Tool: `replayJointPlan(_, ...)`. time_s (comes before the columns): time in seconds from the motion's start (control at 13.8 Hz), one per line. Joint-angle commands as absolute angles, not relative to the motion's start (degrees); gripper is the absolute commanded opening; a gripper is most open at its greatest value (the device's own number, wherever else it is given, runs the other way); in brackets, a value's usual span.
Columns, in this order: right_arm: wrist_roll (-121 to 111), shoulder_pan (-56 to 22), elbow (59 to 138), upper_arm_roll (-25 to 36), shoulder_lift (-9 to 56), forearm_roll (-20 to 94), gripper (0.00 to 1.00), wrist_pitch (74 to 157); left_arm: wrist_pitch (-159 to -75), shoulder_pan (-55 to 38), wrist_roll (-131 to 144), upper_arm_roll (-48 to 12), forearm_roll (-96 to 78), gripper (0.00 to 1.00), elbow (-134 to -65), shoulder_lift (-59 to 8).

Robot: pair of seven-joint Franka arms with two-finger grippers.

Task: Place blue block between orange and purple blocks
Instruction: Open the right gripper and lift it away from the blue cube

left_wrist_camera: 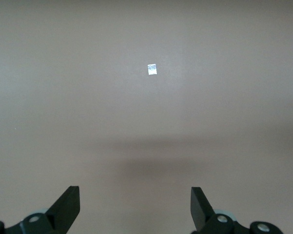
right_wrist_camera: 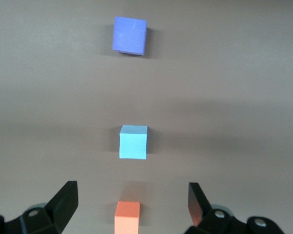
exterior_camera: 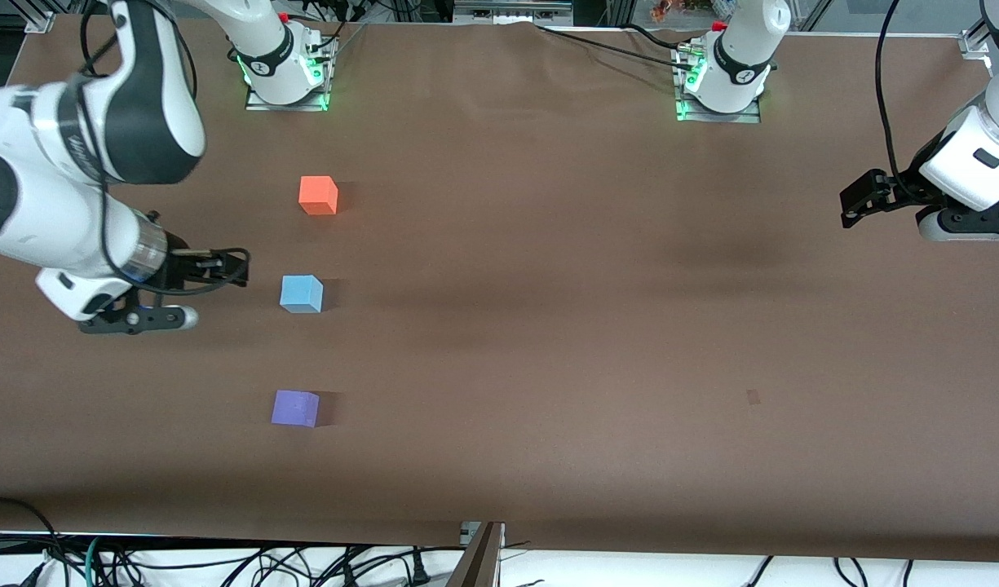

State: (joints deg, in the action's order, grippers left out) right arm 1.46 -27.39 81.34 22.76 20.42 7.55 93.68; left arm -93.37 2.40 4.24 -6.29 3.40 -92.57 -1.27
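Right hand (exterior_camera: pixel 209 285) open and empty, up over the surface (exterior_camera: pixel 548 326) beside the blue block (exterior_camera: pixel 302 293), which sits between orange block (exterior_camera: pixel 318 196) and purple block (exterior_camera: pixel 295 408). Left hand (exterior_camera: pixel 862 200) open, empty, waiting at its own end.

Wide brown matte table cover (exterior_camera: pixel 548 342), soft shadow bands; tangled black cables (exterior_camera: pixel 222 562) on white floor at near edge.

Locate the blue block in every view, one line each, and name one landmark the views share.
Front view: the blue block sits on the table between the orange block and the purple block, nearer the camera than the orange one.
Left wrist view: not in it; only bare table.
Right wrist view: the blue block lies mid-picture, apart from both neighbours.
Shared landmark: the purple block, seen in the front and right wrist views.
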Motion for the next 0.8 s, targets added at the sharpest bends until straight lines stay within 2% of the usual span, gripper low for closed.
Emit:
replayJointPlan(0.0,1.14,-27.77,77.35,24.96,20.22,7.56,1.00,87.22,-92.72,2.37,4.39,-6.33,2.64,1.00,-91.05,-1.85)
replayJointPlan(0.22,2.10,-27.17,76.03,23.91,18.73,6.16,1.00,85.51,-92.72,2.37,4.31,-6.33,2.55,1.00,-91.05,-1.85)
replayJointPlan(0.58,2.28,-17.42,77.43,10.31,10.47,-4.47,1.00,86.31,-92.72,2.37,4.31,-6.33,2.55,1.00,-91.05,-1.85)
replayJointPlan(0.73,2.02,-13.03,79.79,6.26,7.23,-4.22,1.00,85.44,-92.72,2.37,4.39,-6.33,2.55,1.00,-91.05,-1.85)
